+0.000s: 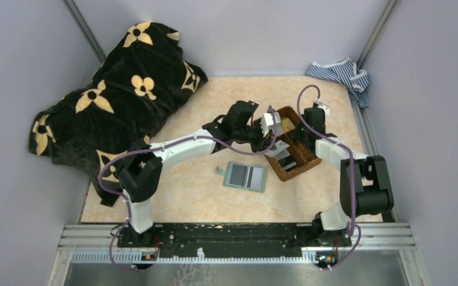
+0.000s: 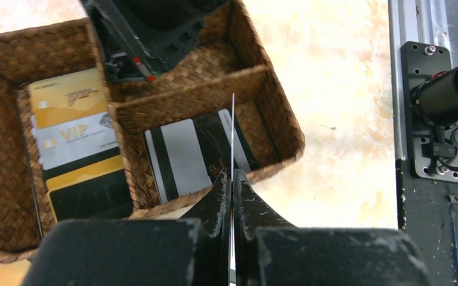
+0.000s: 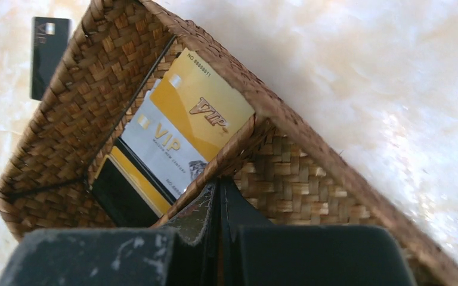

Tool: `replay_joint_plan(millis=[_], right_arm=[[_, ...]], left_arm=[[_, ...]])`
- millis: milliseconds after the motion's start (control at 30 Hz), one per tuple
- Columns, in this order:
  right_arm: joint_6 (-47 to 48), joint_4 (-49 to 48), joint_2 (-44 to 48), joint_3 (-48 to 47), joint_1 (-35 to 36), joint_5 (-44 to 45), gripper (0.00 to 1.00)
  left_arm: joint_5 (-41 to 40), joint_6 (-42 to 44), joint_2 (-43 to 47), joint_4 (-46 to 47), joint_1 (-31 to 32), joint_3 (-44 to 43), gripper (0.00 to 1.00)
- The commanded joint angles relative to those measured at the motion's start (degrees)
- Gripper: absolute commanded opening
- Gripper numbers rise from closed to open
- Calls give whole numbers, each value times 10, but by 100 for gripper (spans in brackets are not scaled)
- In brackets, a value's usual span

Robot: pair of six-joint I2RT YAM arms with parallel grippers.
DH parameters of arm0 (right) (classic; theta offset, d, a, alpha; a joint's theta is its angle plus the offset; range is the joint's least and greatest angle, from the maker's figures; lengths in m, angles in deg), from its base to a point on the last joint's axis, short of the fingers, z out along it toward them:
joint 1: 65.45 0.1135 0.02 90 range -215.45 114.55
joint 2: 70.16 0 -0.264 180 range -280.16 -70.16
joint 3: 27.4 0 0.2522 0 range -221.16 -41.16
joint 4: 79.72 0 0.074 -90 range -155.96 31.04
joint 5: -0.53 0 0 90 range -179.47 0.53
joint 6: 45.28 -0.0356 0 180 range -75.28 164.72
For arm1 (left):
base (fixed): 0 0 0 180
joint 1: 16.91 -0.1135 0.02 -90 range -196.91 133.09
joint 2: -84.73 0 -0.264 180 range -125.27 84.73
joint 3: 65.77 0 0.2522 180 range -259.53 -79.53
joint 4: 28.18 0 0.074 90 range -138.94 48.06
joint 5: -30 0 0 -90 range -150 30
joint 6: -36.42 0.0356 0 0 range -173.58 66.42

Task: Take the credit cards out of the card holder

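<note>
Arms (image 1: pixel 179 146) at the near edge reached over the basket (image 1: pixel 286 174), the wallet (image 1: pixel 245 176) lying open on the table (image 1: pixel 185 196) beside it. Left gripper (image 2: pixel 232 176) pinched a card (image 2: pixel 233 131) edge-on above a compartment (image 2: pixel 274 128). Right gripper (image 3: pixel 219 187) sat closed, empty, by the divider (image 3: pixel 238 149).

The peach marbled table (image 1: pixel 203 196) carries 5 things: a black flowered blanket (image 1: pixel 125 89) far left, a striped cloth (image 1: pixel 340 74) in the far right corner, a woven basket (image 1: pixel 286 174), the open card holder (image 1: pixel 245 176) near it, and a black card (image 3: pixel 49 53) beside the basket.
</note>
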Motion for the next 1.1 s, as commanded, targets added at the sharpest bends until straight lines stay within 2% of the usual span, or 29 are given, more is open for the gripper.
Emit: replay_joint_plan(millis=[0,267,367,533,667,833,1067], right_arm=[[11,-44,-19,-60,33,-10,0],[10,-59,-64,-103,53,-35,0],[6,-63,-22,-89,50,3,0],[-29,-26,61,-72,-6,2,0],[-49,-12,145,-24,-40,26,0],[-56,9,239,32,-42,12,0],[-27,54,299,65,-43,22,0]], left_arm=[[-6,12,23,4,0,12,0],[-48,9,25,11,-1,11,0],[-67,-3,18,6,-4,-4,0],[-91,-42,-1,-2,-12,-54,0],[-118,-64,-47,-64,-18,-132,0],[-139,-52,-121,-157,-20,-225,0],[-166,-18,-158,-272,-21,-303,0]])
